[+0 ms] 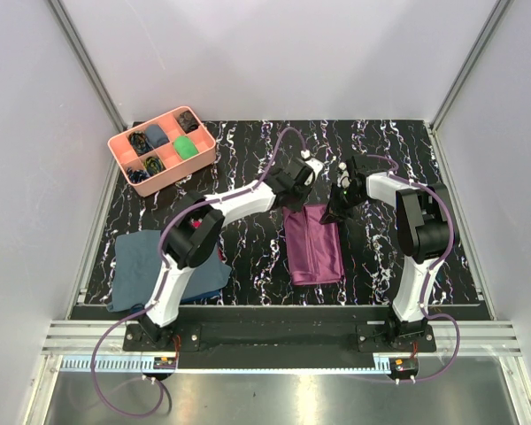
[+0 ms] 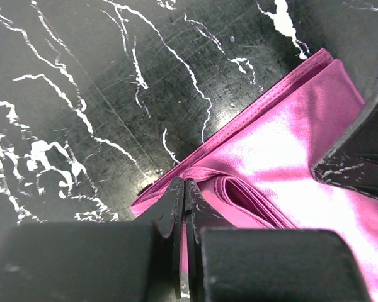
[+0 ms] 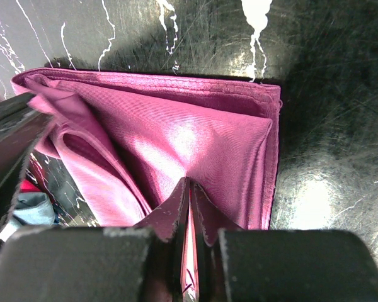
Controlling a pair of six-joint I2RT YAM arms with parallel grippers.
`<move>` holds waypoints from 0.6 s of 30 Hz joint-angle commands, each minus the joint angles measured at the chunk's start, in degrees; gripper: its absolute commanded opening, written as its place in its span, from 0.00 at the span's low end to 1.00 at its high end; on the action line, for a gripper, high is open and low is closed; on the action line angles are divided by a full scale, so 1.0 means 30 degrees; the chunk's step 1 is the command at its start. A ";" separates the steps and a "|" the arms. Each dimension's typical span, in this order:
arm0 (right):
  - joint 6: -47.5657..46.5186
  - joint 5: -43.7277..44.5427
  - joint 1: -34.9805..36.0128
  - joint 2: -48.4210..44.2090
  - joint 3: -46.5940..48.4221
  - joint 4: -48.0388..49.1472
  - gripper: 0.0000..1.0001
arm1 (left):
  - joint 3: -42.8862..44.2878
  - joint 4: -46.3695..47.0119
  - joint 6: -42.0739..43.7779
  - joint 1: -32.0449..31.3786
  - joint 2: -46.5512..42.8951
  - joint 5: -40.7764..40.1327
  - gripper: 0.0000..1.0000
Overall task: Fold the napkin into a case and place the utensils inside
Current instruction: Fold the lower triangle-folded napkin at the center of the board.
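Observation:
The plum-purple napkin (image 1: 313, 244) lies folded into a narrow oblong on the black marble table (image 1: 248, 257), several layers thick. My left gripper (image 1: 294, 202) is shut on its far left corner; the left wrist view shows cloth (image 2: 283, 151) pinched between the shut fingers (image 2: 176, 201). My right gripper (image 1: 333, 212) is shut on its far right corner; the right wrist view shows the top layer (image 3: 195, 138) lying nearly flat under the shut fingertips. The folded layers gape open at the left in that view. No utensils are in view.
A pink compartment tray (image 1: 162, 149) with small dark and green items stands at the back left. A slate-blue cloth (image 1: 150, 266) lies at the front left beside the left arm. Grey walls enclose the table.

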 commanded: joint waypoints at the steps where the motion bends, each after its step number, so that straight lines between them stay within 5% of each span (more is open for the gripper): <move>1: 0.0054 0.0272 -0.0013 -0.0252 -0.0026 0.0034 0.09 | 0.0969 0.0268 0.0073 0.0072 0.0639 0.0380 0.00; 7: 0.0141 0.0097 -0.0013 -0.0193 0.0179 0.0062 0.08 | 0.1495 0.0181 -0.0042 0.0072 0.0846 0.0616 0.03; 13: 0.0200 0.0009 -0.0042 -0.0515 0.0354 0.0005 0.10 | 0.1791 -0.0463 -0.1417 0.0072 -0.0437 0.0585 0.46; 18: 0.0141 0.0184 -0.0042 -0.1129 0.1116 -0.0698 0.13 | 0.1148 -0.0991 -0.2970 0.0043 -0.2695 0.0733 0.57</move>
